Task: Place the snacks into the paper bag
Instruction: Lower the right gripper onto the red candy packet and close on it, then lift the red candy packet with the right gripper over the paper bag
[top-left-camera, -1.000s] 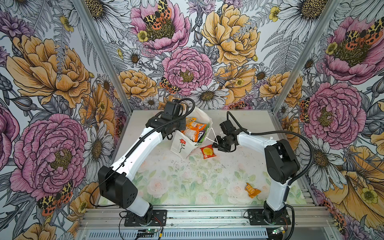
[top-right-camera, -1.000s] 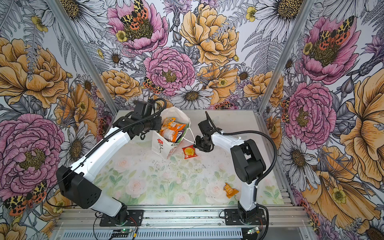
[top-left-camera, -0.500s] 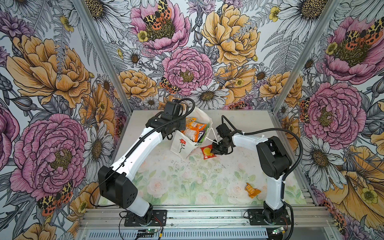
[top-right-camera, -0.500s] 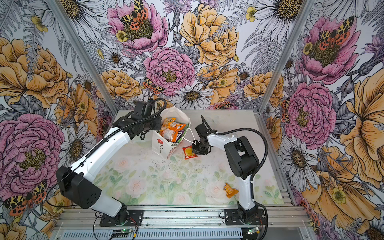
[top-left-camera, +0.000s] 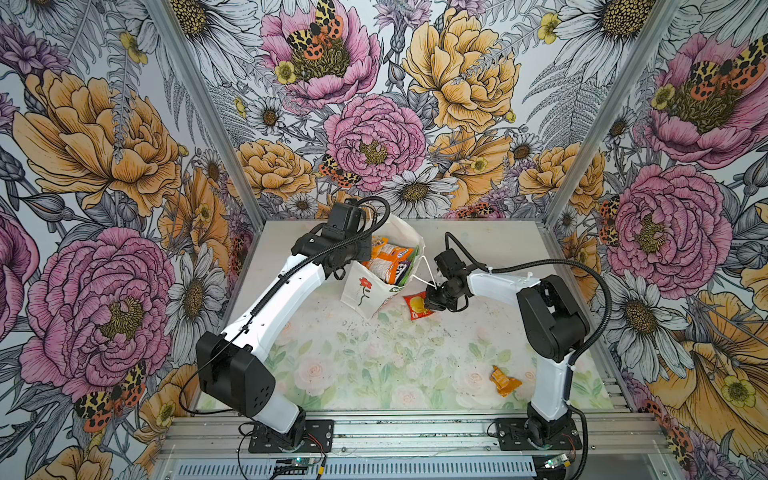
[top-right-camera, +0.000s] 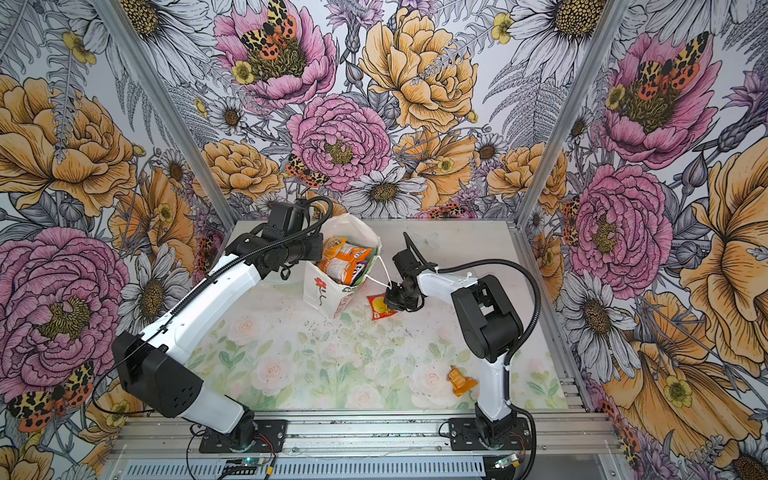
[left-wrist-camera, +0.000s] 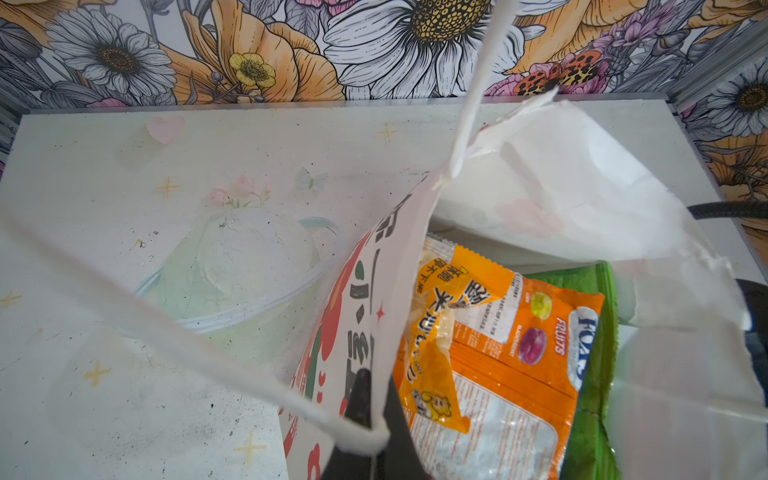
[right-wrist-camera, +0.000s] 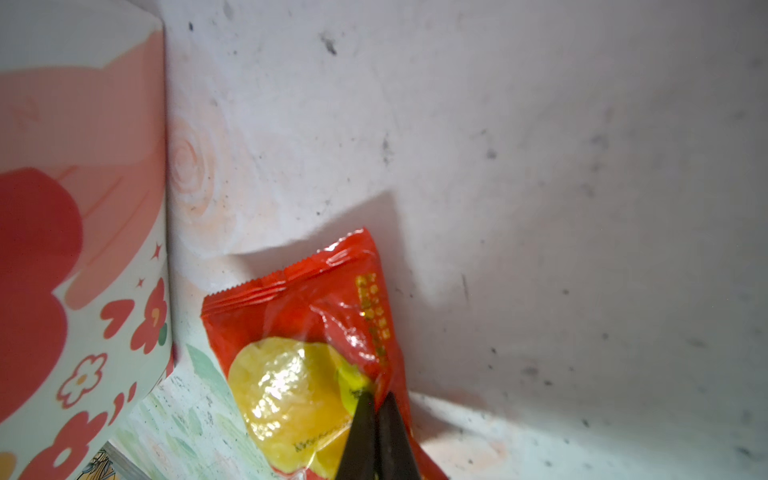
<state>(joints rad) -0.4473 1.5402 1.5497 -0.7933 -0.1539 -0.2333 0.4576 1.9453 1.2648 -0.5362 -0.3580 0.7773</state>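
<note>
snacks are filling the paper bag (top-left-camera: 365, 291), which is standing open-mouthed toward the back of the table (top-left-camera: 374, 365), left of the middle in both top views. inside it an orange packet (left-wrist-camera: 449, 316) is lying against a fox's packet (left-wrist-camera: 552, 332), with a green packet (left-wrist-camera: 598, 374) showing behind them. the left gripper (left-wrist-camera: 376, 399) is clenching the bag's wall at the rim, its dark fingers (left-wrist-camera: 359, 399) sitting on either side of the paper, and one cord handle (left-wrist-camera: 166, 324) is looping out across the left wrist view. the red sachet (right-wrist-camera: 307, 332) is lying on the table just beside the bag's right corner, outside it. the right gripper (right-wrist-camera: 376, 399) is pinching the sachet at the edge nearest the arm, its two fingers pressed together over the film. the sachet's far end is throwing a shadow on the table, though whether it is lifting clear i cannot tell. the bag's other cord handle (top-left-camera: 424, 272) is reaching out to the right gripper's body in both top views. an orange wrapper (top-left-camera: 503, 380) is lying alone near the front right of the table, close to the right arm's base and well apart from the bag.
</note>
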